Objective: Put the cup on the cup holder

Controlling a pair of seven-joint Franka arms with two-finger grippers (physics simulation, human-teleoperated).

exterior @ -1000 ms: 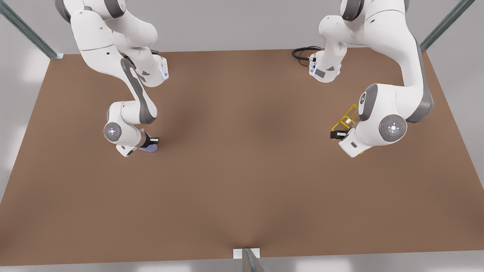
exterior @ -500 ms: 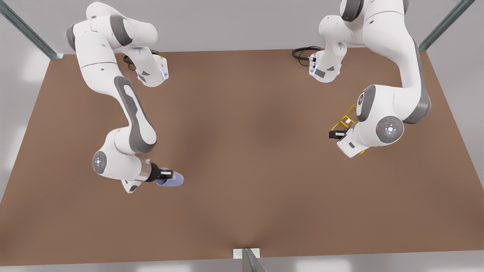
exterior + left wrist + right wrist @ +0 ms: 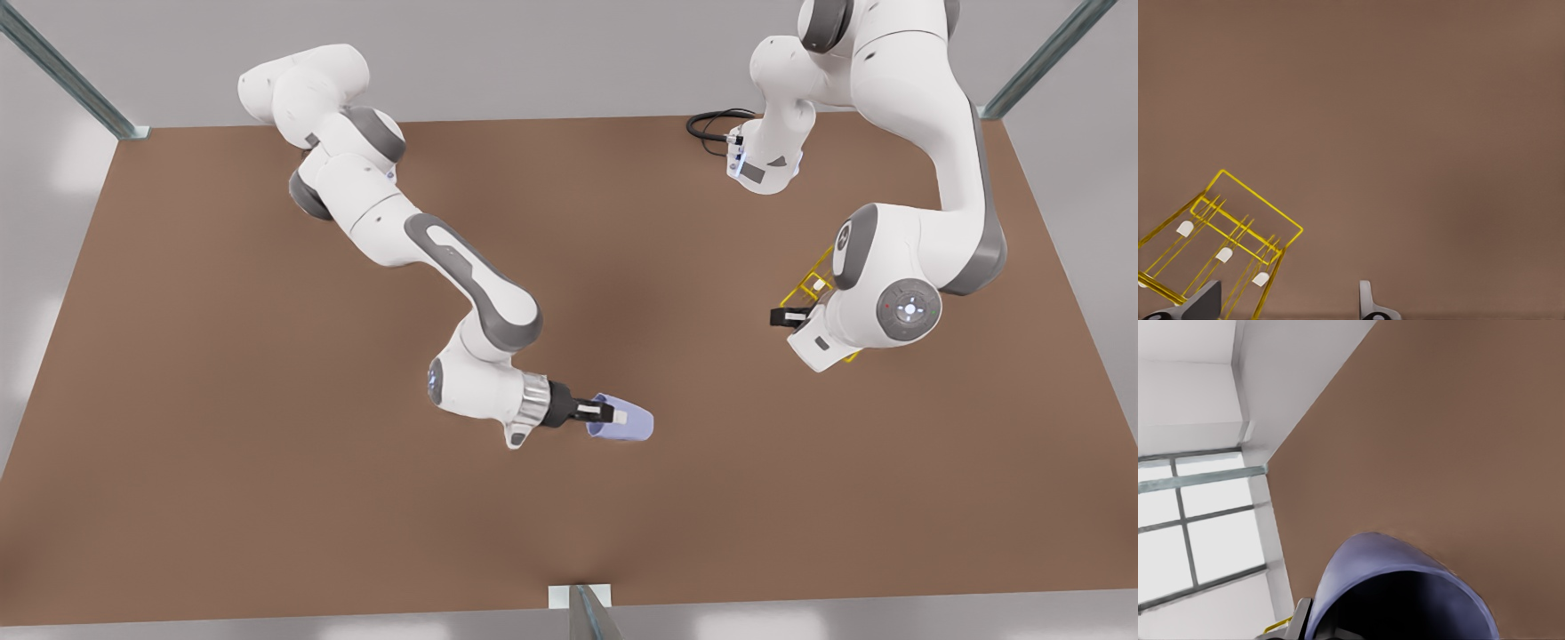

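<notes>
Front view: right pincer point(image 3: 607, 413) pinches the cup point(image 3: 622, 428); left pincer point(image 3: 1288, 300) (spread) is beside the cup holder point(image 3: 1225, 233).

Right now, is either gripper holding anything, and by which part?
The right gripper holds the cup by its rim wall, carrying it sideways above the table. The left gripper sits open at the cup holder, gripping nothing.

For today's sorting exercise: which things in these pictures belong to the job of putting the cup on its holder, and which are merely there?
Belongs to the job:
- cup, held by the right gripper, carried above the table
- cup holder, yellow wire, beside the open left gripper

Merely there:
- black cable at the table's far edge
- brown table
</notes>
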